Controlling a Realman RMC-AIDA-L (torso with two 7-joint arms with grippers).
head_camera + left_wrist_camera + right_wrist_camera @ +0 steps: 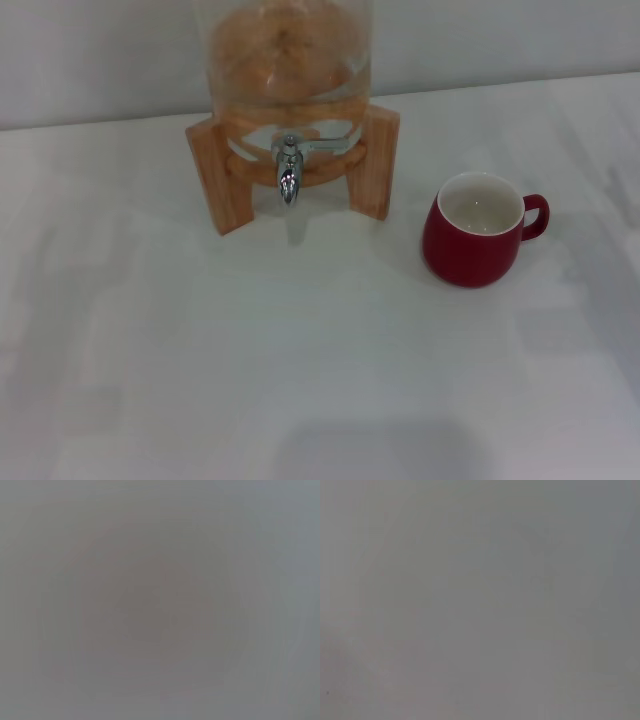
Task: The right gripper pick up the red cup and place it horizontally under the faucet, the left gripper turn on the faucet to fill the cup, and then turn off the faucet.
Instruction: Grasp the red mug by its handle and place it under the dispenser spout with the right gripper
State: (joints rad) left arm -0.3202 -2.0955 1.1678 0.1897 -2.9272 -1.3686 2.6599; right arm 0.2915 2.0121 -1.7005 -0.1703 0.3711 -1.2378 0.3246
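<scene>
Red cup upright on table, well right of faucet; both grippers unseen, jaws can't tell.

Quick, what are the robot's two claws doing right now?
Left gripper: not in any view, so cannot be told.
Right gripper: not in view either; the red cup stands alone, unheld, beside the faucet.

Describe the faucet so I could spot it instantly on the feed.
Find the glass water jar on its wooden stand at the back of the table. The faucet juts out between the stand's legs: small, shiny chrome, unlike the red cup to its right.
</scene>
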